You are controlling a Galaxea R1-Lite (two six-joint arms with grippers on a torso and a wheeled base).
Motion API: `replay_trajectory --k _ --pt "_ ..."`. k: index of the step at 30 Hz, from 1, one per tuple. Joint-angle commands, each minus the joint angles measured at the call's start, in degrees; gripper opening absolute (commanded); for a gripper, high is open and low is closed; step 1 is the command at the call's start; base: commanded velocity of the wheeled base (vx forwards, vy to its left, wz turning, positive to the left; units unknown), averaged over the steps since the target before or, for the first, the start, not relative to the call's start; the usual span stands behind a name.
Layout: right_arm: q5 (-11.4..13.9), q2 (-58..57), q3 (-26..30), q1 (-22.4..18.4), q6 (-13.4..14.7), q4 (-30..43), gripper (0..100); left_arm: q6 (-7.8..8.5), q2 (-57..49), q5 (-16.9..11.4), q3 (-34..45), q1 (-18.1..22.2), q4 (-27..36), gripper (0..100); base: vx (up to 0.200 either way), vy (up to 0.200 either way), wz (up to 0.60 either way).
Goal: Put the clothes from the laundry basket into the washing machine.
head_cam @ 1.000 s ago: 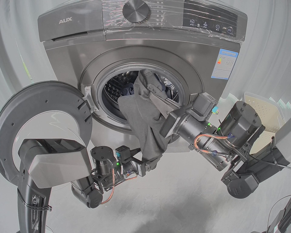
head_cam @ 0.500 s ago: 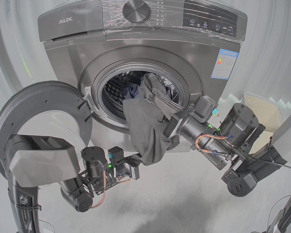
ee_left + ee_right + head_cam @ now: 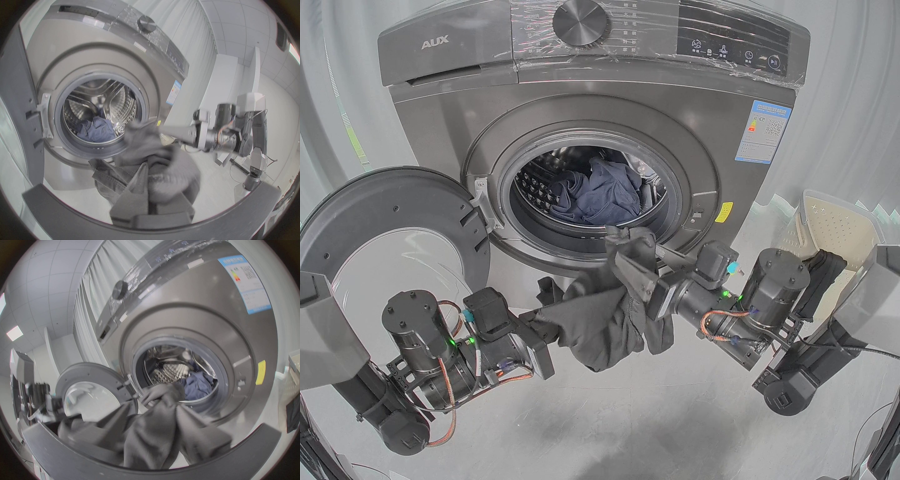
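A grey garment [image 3: 600,319] hangs in front of the washing machine [image 3: 444,119], below its round opening and outside the drum. My right gripper [image 3: 639,267] is opening on the garment's upper fold. Lower and to the left, my left gripper [image 3: 540,322] is shut on its other end, so the cloth sags between the two. In the left wrist view the grey garment [image 3: 156,168] bunches over that gripper's fingers [image 3: 140,187]. A dark blue garment [image 3: 600,197] lies inside the drum. The cream laundry basket [image 3: 847,228] stands at the right with a dark garment [image 3: 822,275] draped over its rim.
The machine's round door [image 3: 394,219] stands swung open to the left, close above my left arm. Bare grey floor [image 3: 650,412] lies in front of the machine. White curtains hang behind on both sides.
My right arm has moved down from the opening, and my left arm has risen. The grey garment came out of the drum mouth and now hangs lower, uncovering the blue garment inside.
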Motion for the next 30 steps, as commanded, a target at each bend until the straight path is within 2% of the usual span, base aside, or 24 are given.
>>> replay_trajectory --k 1,3,8,21,26,30 --pt "0.01 2.27 4.81 -0.78 -0.26 -0.15 100 -0.28 -3.50 0.40 -1.73 0.11 0.10 0 0.000 0.000 0.00" --pt "0.01 2.27 5.95 -0.87 -0.34 -0.06 100 -0.37 -3.33 0.49 -2.52 0.11 0.19 0 0.000 0.000 0.00" --pt "0.10 2.36 11.05 -0.87 -0.52 -0.15 100 -0.19 -1.39 3.30 -6.03 0.20 0.19 0 0.000 0.000 0.00" --pt "0.45 2.45 13.25 0.45 -1.40 -0.24 100 -0.46 0.63 4.54 -8.23 0.46 0.28 0 0.000 0.000 0.00" --pt "0.80 2.54 12.28 2.21 -2.54 -0.24 100 -0.37 2.30 6.82 -10.34 1.87 0.28 0 0.000 0.000 0.00" --pt "0.97 5.61 6.22 2.65 -3.33 -0.15 100 -0.46 2.47 6.91 -11.39 1.87 0.28 0 0.000 0.000 0.00"
